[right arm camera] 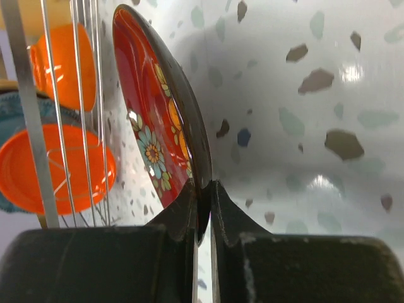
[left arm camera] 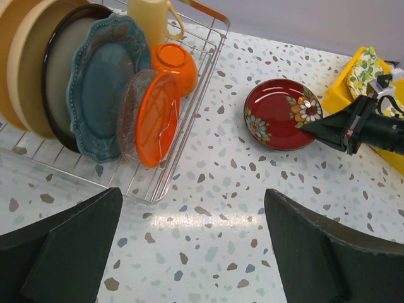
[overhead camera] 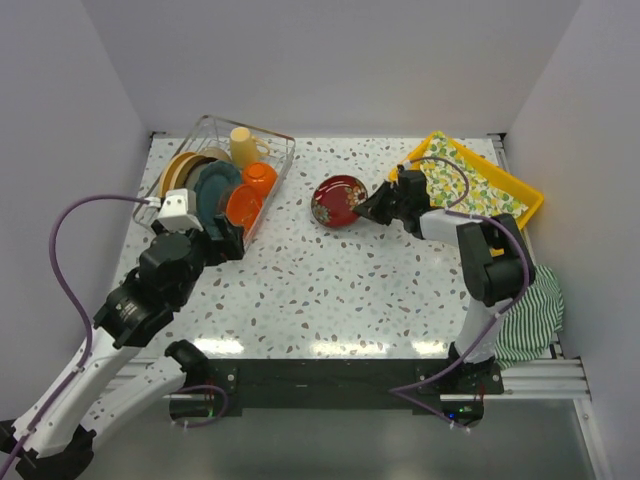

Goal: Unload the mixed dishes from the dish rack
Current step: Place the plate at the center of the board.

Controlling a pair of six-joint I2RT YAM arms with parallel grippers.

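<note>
The wire dish rack (overhead camera: 277, 148) stands at the back left. It holds tan and brown plates, a teal plate (left arm camera: 101, 88), an orange plate (left arm camera: 158, 120), an orange bowl (left arm camera: 173, 63) and a cream mug (left arm camera: 151, 19). A red flowered plate (overhead camera: 338, 200) lies right of the rack, on or just above the table. My right gripper (overhead camera: 368, 208) is shut on its right rim; the grip shows in the right wrist view (right arm camera: 203, 202). My left gripper (left arm camera: 192, 246) is open and empty, high over the table just in front of the rack's near corner.
A yellow tray (overhead camera: 522, 192) with a lemon-print cloth stands at the back right, behind my right arm. A green striped cloth (overhead camera: 535, 310) hangs at the table's right edge. White walls close in the back and both sides.
</note>
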